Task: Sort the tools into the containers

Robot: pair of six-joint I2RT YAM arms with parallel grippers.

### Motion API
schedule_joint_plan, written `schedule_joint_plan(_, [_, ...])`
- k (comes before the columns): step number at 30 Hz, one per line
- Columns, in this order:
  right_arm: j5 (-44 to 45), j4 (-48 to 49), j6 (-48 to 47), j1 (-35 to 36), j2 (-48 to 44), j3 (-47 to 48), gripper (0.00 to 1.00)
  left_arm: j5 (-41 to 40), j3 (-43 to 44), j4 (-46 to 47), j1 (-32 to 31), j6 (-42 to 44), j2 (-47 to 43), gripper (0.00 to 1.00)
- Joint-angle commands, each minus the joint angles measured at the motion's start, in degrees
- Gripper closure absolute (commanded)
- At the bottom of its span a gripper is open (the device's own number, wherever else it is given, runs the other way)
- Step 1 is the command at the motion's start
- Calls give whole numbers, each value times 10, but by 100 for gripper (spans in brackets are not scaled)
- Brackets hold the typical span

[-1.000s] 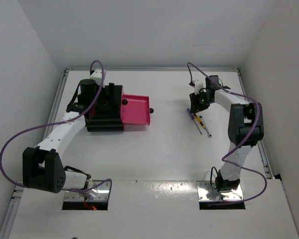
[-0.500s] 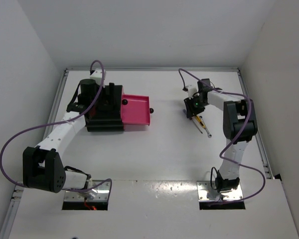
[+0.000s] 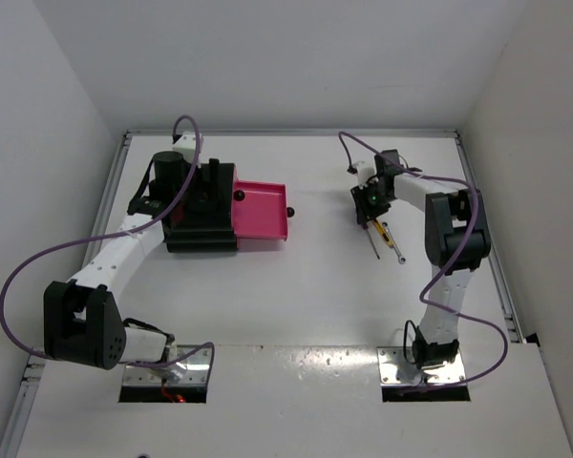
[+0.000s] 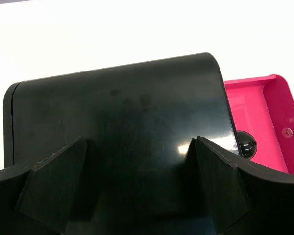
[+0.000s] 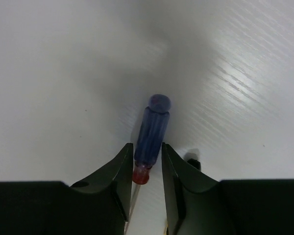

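My right gripper (image 5: 147,148) is shut on the blue-handled screwdriver (image 5: 153,129), whose handle sticks out past the fingertips, low over the table. In the top view this gripper (image 3: 368,203) is a little right of the middle. The yellow-handled tool (image 3: 384,230) and the thin silver wrench (image 3: 395,252) lie just in front of it. The scissors cannot be made out. My left gripper (image 4: 139,147) is open, its fingers wide apart over the top of the black cabinet (image 4: 117,117). One pink drawer (image 3: 260,212) is pulled out to the right.
The drawer's black knob (image 3: 290,211) points toward the table's middle. A second knob (image 4: 246,144) shows on the cabinet front above the open drawer (image 4: 264,112). A small black piece (image 5: 193,164) lies beside my right finger. White walls close in the back and sides.
My right gripper has moved left and down toward the table, settling over the blue screwdriver. The left arm and the drawer have not moved.
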Motion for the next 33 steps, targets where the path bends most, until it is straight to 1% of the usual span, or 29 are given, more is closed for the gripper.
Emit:
schedule_joint_plan(1, [10,-3,-5,19,3,21,71,9,-18,-70,-2,5,23,0])
schedule_joint_plan(3, [10,-3,-5,19,3,21,79,9,-18,-70,-2,5,23,0])
schedule_joint_plan(4, [10,-3,-5,19,3,21,88,4,-18,-70,-2,5,23,0])
schedule_joint_plan(7, [-13,-8,9,19,-4,16,99,4,-18,-70,-2,5,23,0])
schedule_joint_plan(9, [-29,-8,30,19,-22,16,100,4,-18,-70,-2,5,23,0])
schedule_joint_plan(10, [-54,-8,40,19,-29,16,100,4,-18,-70,-2,5,23,0])
schedule_joint_plan(11, [-86,4,63,19,-46,11,100,4,-18,-70,-2,5,23,0])
schedule_joint_plan(13, [-117,28,92,19,-67,2,100,4,-18,-70,-2,5,23,0])
schedule_joint_plan(14, [-132,44,122,19,-79,-10,100,4,-18,-70,-2,5,23,0])
schedule_joint_plan(15, [-166,61,139,19,-90,-18,100,4,-23,-70,-2,5,23,0])
schedule_joint_plan(17, [-191,128,173,19,-125,-43,100,4,-23,-70,-2,5,23,0])
schedule_joint_plan(18, [-207,173,209,19,-135,-50,100,4,-23,-70,-2,5,23,0])
schedule_joint_plan(20, [-222,220,258,25,-155,-67,100,4,-23,-70,-2,5,23,0])
schedule_joint_plan(21, [-227,241,274,25,-155,-67,100,4,-23,-70,-2,5,23,0])
schedule_joint_plan(22, [-227,294,291,32,-163,-82,100,4,-23,-70,-2,5,23,0])
schedule_joint_plan(23, [-227,326,310,42,-169,-90,100,4,-23,-70,-2,5,23,0])
schedule_joint_plan(24, [-227,359,350,47,-169,-99,100,10,-23,-70,-2,5,23,0])
schedule_joint_plan(25, [-220,424,366,61,-169,-115,100,10,-23,-70,-2,5,23,0])
schedule_joint_plan(28, [-198,505,409,92,-153,-121,100,16,-23,-70,-2,5,23,0])
schedule_joint_plan(32, [-186,530,421,125,-104,-72,100,21,-23,-70,-2,5,23,0])
schedule_joint_plan(33, [-186,530,421,132,-95,-47,100,27,-23,-70,-2,5,23,0])
